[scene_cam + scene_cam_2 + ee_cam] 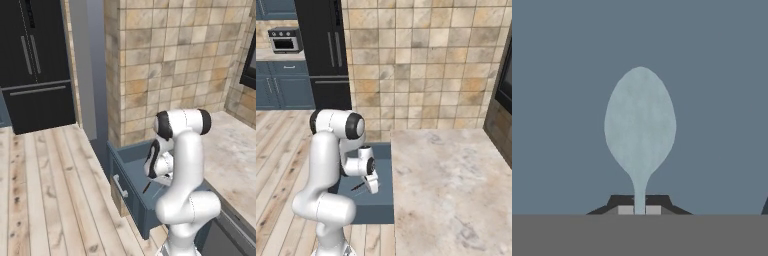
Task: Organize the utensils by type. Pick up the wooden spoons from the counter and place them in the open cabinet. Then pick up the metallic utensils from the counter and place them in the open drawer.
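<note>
The open drawer stands pulled out into the wooden floor aisle, its top unroofed, so the way down into it is clear. Its walls fence the blue bottom on all sides. A thin dark utensil lies on that bottom. The tiled wall closes the back, and the counter edge runs just beside the drawer.
</note>
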Controlling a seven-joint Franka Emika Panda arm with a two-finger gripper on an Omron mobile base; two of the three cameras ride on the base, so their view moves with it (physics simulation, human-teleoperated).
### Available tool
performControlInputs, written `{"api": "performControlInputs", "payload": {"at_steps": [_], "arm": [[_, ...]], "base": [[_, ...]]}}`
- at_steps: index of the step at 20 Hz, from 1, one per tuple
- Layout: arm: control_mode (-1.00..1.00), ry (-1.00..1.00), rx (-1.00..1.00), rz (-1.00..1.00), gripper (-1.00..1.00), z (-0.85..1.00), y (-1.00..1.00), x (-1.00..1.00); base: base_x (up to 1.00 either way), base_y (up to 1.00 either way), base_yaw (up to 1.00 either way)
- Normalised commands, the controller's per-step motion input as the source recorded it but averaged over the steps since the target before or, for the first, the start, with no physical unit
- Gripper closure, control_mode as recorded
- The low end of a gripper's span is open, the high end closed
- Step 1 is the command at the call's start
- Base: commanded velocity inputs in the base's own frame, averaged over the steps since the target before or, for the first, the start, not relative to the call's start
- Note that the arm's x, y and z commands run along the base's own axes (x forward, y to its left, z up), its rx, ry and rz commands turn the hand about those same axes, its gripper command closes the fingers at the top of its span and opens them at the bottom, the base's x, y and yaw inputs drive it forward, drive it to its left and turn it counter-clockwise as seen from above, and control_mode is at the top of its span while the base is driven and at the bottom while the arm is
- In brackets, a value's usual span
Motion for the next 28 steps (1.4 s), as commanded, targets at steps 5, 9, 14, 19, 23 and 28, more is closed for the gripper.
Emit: {"api": "performControlInputs", "payload": {"at_steps": [5,9,14,19,23,28], "arm": [[-1.0,0.0,0.0,-0.06,1.0,-0.33,0.0,0.19],[-1.0,0.0,0.0,-0.06,1.0,-0.29,0.0,0.17],[-1.0,0.0,0.0,-0.02,-1.0,-0.11,-0.01,0.02],[-1.0,0.0,0.0,0.0,-1.0,0.09,-0.02,-0.04],[-1.0,-0.02,0.0,0.0,-1.0,0.36,0.04,-0.02],[-1.0,-0.11,0.0,0.0,-1.0,0.58,0.04,-0.05]], "base": [[0.0,0.0,0.0],[0.0,0.0,0.0],[0.0,0.0,0.0],[0.0,0.0,0.0],[0.0,0.0,0.0],[0.0,0.0,0.0]]}}
